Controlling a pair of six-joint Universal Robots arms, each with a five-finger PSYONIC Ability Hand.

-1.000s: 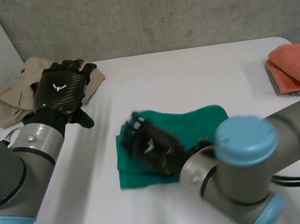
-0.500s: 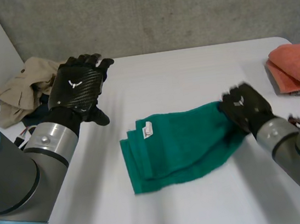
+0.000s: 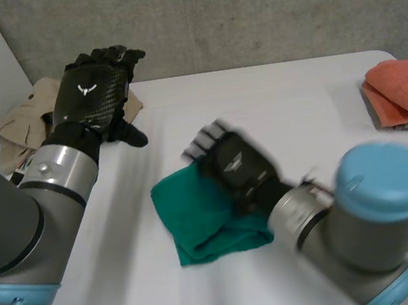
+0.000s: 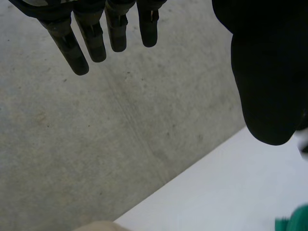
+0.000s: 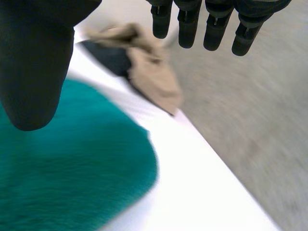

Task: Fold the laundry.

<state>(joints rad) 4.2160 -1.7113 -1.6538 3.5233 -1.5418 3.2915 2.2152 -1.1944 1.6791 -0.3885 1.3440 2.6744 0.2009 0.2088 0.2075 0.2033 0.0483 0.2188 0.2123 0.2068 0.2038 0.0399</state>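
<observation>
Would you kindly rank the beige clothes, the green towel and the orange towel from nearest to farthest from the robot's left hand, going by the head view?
1. Beige clothes: right beside the left hand, at the table's far left corner.
2. Green towel: mid-table, toward the robot.
3. Orange towel: at the table's right edge.

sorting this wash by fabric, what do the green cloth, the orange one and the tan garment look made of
Green cloth: likely terry or fleece, matte and fuzzy; it bunches in thick soft folds.
Orange cloth: likely terry towel, matte, nubby surface, thick layers.
Tan garment: probably thin woven cotton, smooth, matte, finely crumpled.
</observation>
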